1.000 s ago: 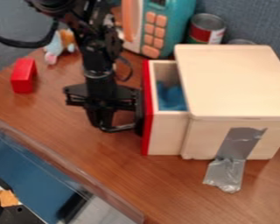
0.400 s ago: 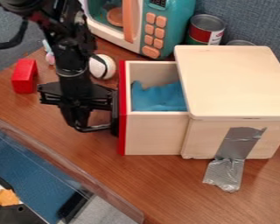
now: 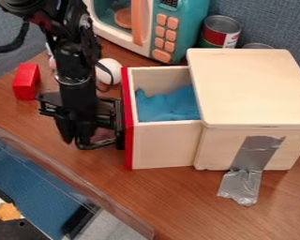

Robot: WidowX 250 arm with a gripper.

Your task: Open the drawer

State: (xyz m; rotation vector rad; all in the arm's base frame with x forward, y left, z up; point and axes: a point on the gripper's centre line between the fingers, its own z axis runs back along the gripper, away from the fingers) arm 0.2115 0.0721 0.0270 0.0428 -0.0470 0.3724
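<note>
The black gripper [image 3: 80, 133] hangs low over the table, just left of the drawer's red front, beside a dark handle [image 3: 120, 126] on that front. The pale wooden drawer [image 3: 162, 145] stands well out to the left from its wooden box [image 3: 250, 86], its rear part hidden inside. A blue cloth-like thing [image 3: 168, 105] lies in the drawer. The drawer sits slightly askew to the box.
Behind stand a teal toy microwave [image 3: 183, 28] and a can [image 3: 221, 32]. A white ball-like object [image 3: 108, 71] is behind the arm, a red block [image 3: 26, 81] at the left. Grey tape [image 3: 246, 171] runs from the box to the table [image 3: 177, 201].
Over the last second the gripper has moved left and the drawer has slid left out of the box, baring more of the blue cloth. Lately the drawer has turned slightly askew.
</note>
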